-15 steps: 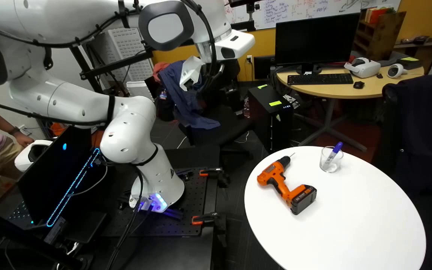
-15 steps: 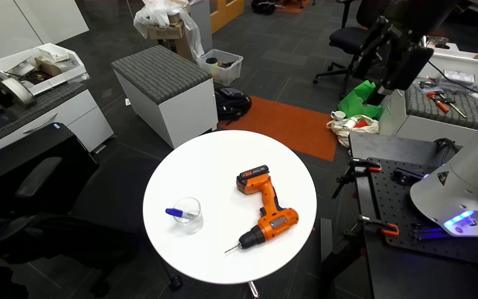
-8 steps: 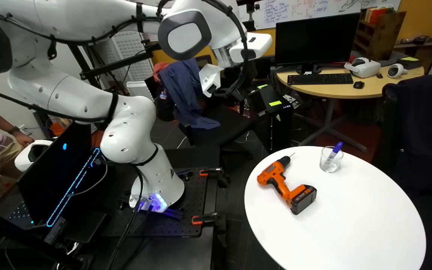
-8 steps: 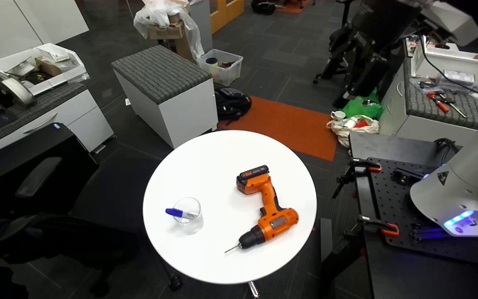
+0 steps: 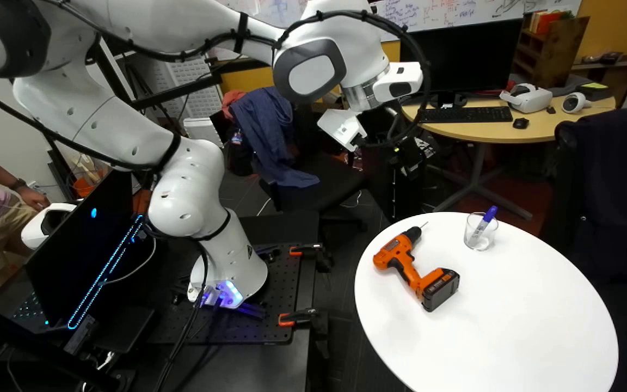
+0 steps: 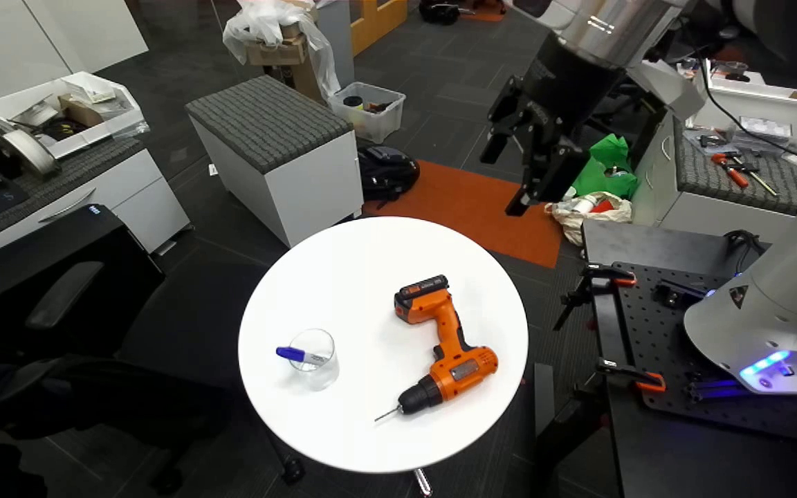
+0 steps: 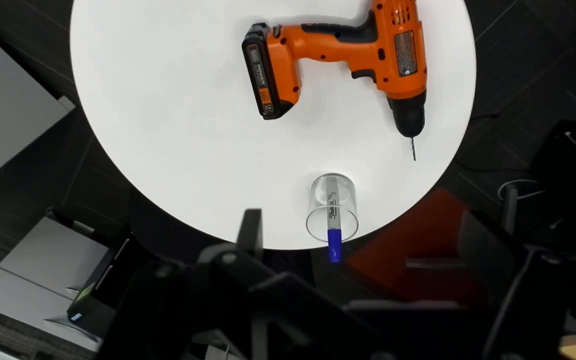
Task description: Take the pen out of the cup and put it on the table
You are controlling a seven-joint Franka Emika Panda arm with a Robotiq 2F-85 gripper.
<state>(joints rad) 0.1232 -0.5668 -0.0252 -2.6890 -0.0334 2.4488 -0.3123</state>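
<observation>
Wrist view: pen [image 7: 334, 220] leaning inside cup [image 7: 347, 201].

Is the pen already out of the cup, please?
No, the pen leans inside the clear cup, with its blue cap sticking out.

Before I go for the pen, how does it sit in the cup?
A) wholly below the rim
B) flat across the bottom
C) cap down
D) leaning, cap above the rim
D: the pen leans in the cup, its blue cap sticking out over the rim in both exterior views.
</observation>
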